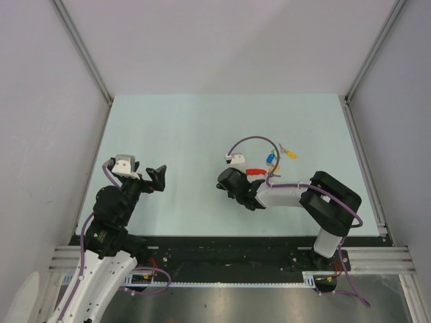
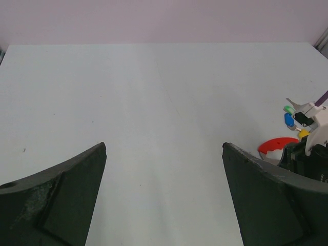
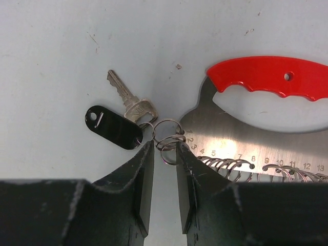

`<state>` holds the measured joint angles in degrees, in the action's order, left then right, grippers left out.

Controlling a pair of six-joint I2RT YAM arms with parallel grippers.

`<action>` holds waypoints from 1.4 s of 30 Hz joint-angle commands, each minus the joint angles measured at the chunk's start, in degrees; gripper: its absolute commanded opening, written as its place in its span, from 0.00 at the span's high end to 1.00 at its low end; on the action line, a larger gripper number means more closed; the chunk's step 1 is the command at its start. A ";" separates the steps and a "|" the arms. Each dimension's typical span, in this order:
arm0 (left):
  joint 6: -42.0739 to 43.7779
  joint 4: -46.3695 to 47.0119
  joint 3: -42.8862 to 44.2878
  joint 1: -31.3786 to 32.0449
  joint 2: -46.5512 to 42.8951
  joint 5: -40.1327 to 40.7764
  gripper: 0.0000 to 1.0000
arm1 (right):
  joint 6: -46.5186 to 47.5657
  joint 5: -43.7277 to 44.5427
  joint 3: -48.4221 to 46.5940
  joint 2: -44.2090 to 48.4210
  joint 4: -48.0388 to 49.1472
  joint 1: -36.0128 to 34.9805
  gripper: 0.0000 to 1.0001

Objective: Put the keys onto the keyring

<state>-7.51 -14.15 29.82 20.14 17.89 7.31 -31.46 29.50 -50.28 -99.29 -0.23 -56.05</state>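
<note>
The keyring [image 3: 266,77] is a red handle on a steel plate with numbered holes that carry small wire rings. It shows in the top view [image 1: 255,172] and the left wrist view [image 2: 277,145]. A metal key [image 3: 128,97] with a black tag [image 3: 114,126] lies just left of the plate. My right gripper [image 3: 165,148] has its jaws part open around a small wire ring [image 3: 169,139] at the plate's corner. Blue [image 1: 271,159] and yellow [image 1: 291,153] keys lie beyond it. My left gripper [image 2: 164,148] is open over bare table, far left [image 1: 159,178].
A purple cable [image 1: 252,140] loops over the right wrist, above the keys. Grey walls with metal rails [image 1: 87,54] close in the table on three sides. The black front edge [image 1: 222,242] runs by the arm bases.
</note>
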 commanded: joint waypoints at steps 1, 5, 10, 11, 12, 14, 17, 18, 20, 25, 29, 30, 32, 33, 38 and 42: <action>0.65 0.97 2.17 0.25 0.39 0.07 0.00 | 0.52 0.74 -1.93 -1.70 -0.39 -0.29 0.71; 0.74 0.88 2.17 0.34 0.74 0.07 0.00 | 1.75 -0.84 -3.07 -2.93 -1.26 -0.81 0.76; 0.83 0.88 2.26 0.34 1.09 0.07 0.00 | 5.87 -4.79 -3.16 -1.44 -2.32 -2.30 0.98; 0.83 0.79 2.26 0.25 1.18 0.07 0.00 | 6.93 -6.89 -3.16 -1.00 -2.49 -2.66 1.00; 0.83 0.88 2.26 0.25 1.27 -0.02 0.00 | 7.99 -7.86 -3.33 -0.48 -2.67 -3.09 1.00; 0.83 0.79 2.17 0.25 1.45 -0.02 0.00 | 11.49 -11.36 -3.33 1.54 -3.11 -4.58 1.00; 0.83 0.79 2.26 0.34 1.71 -0.45 0.00 | 16.05 -18.02 -3.51 4.88 -5.30 -5.47 1.00; 0.83 0.88 2.17 0.25 1.97 -0.46 0.00 | 17.47 -20.42 -3.51 5.67 -6.53 -5.56 1.00; 0.83 0.88 2.26 0.34 2.15 -0.72 0.00 | 20.72 -23.33 -3.42 7.52 -8.46 -5.65 1.00; 0.92 0.88 2.08 0.25 2.59 -0.90 0.00 | 22.32 -21.40 -0.53 9.28 -12.42 -3.81 1.00; 1.18 1.23 2.08 0.25 2.94 -2.21 0.00 | 21.88 -26.06 2.64 13.31 -10.06 -1.61 1.00; 1.35 1.41 1.99 0.25 3.11 -3.78 0.00 | 21.97 -26.68 2.82 14.11 -9.79 -1.00 1.00; 1.88 2.28 1.90 0.25 3.38 -5.98 0.00 | 23.55 -28.35 3.08 15.61 -9.61 -0.47 1.00; 2.23 2.46 1.64 0.25 3.55 -8.43 0.00 | 23.99 -28.70 3.17 17.27 -9.61 -0.29 1.00; 3.11 3.60 1.47 0.25 4.52 -13.19 0.00 | 27.76 -30.54 3.52 20.62 -9.44 2.08 1.00; 4.95 4.92 1.03 0.25 4.87 -19.34 0.00 | 31.29 -31.60 3.52 23.08 -8.56 2.09 1.00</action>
<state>-5.50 -12.91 29.82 20.14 22.33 -3.81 -5.02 0.49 -46.68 -79.15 -11.07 -54.24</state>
